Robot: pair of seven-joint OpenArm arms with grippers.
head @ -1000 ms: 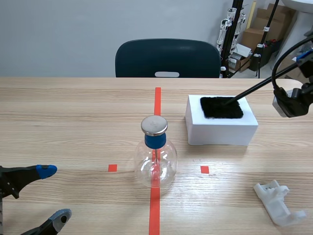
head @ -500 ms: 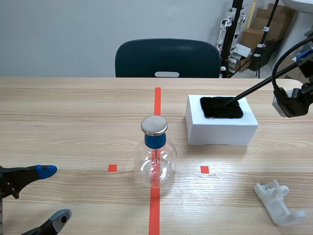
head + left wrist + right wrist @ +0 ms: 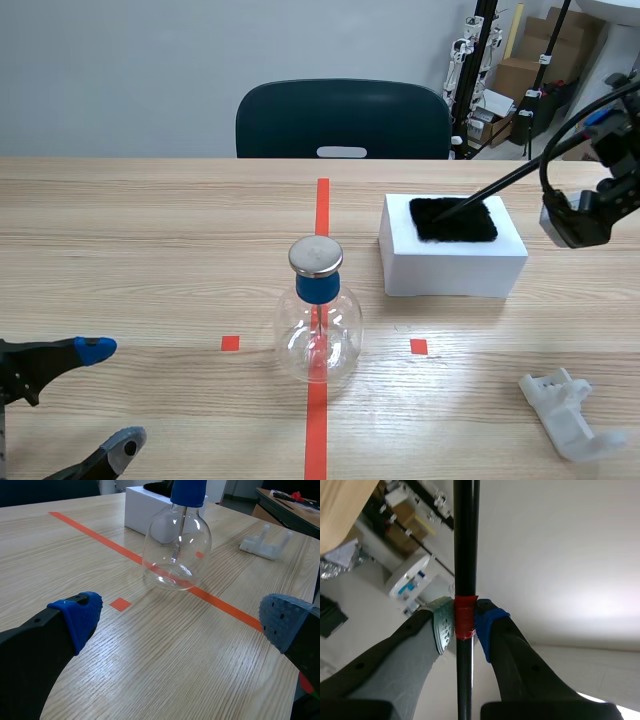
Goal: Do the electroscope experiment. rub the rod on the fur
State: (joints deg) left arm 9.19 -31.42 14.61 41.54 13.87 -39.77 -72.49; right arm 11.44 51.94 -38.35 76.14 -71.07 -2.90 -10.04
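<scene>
A patch of black fur (image 3: pixel 453 219) lies on top of a white block (image 3: pixel 452 262) right of the table's middle. A thin black rod (image 3: pixel 500 186) slants down from the right, its tip resting on the fur. My right gripper (image 3: pixel 464 621) is shut on the rod (image 3: pixel 465 540) at a band of red tape; in the scene view that arm (image 3: pixel 585 210) hangs above the table's right edge. The glass flask electroscope (image 3: pixel 318 323), with blue collar and metal cap, stands on the red line. My left gripper (image 3: pixel 95 395) is open near the front left corner, with the flask (image 3: pixel 176 550) ahead of it.
A white plastic holder (image 3: pixel 571 413) lies at the front right. A dark blue chair (image 3: pixel 343 120) stands behind the far edge. Stands and boxes fill the room's back right.
The right arm has shifted left, sliding the rod's tip leftward over the fur. The left arm has stayed still.
</scene>
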